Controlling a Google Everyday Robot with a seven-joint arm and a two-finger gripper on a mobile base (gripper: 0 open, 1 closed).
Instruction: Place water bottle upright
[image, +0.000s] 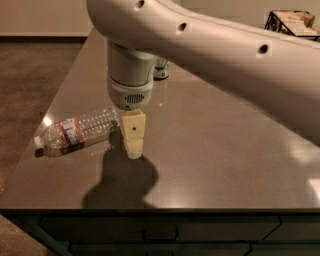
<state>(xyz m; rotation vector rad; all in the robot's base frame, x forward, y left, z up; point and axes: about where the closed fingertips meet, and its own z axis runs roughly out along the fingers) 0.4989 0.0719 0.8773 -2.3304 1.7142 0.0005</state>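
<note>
Lying on its side near the table's (225, 165) left edge, the water bottle (80, 131) points its cap toward the front-left corner. The gripper (134, 142) hangs low just beside the bottle's base end; open or closed, cannot tell. To do the step well: straddle the ribbed body, grip firmly, tip it cap-up. Count: one bottle, one soda can (161, 70) near the far edge.

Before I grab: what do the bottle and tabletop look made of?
Bottle: clear, glossy plastic, probably thin; ribbed, see-through wall. Tabletop: hard, polished grey-brown slab, stone or laminate, unclear which; it mirrors light glints. Gripper hangs beside the bottle's base end, close to the tabletop.
</note>
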